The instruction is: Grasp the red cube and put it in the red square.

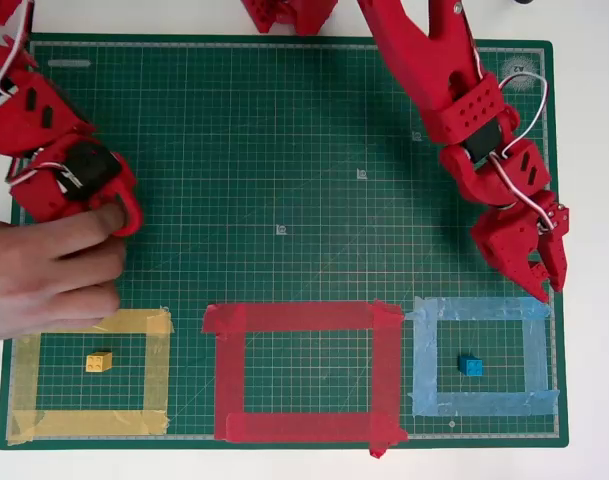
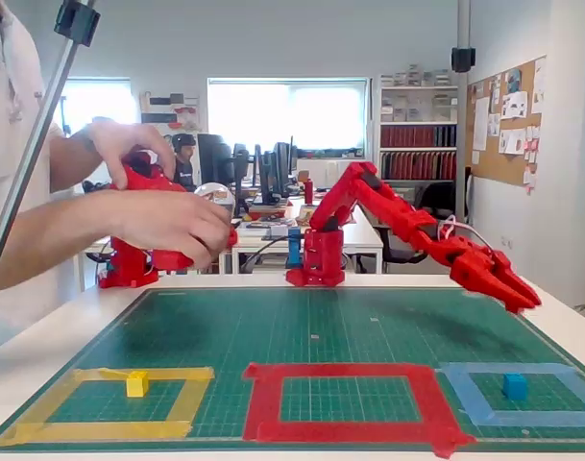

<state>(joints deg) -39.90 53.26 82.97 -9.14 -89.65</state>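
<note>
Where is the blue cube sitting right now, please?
In the overhead view the blue cube sits inside the light-blue tape square at lower right, right of the red square.

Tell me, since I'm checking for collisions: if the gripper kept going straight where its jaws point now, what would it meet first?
Probably the bare table top, past the mat's right edge: the gripper hangs above the mat, pointing mostly level, out past that edge. The blue cube sits off that line. Depth is uncertain.
</note>
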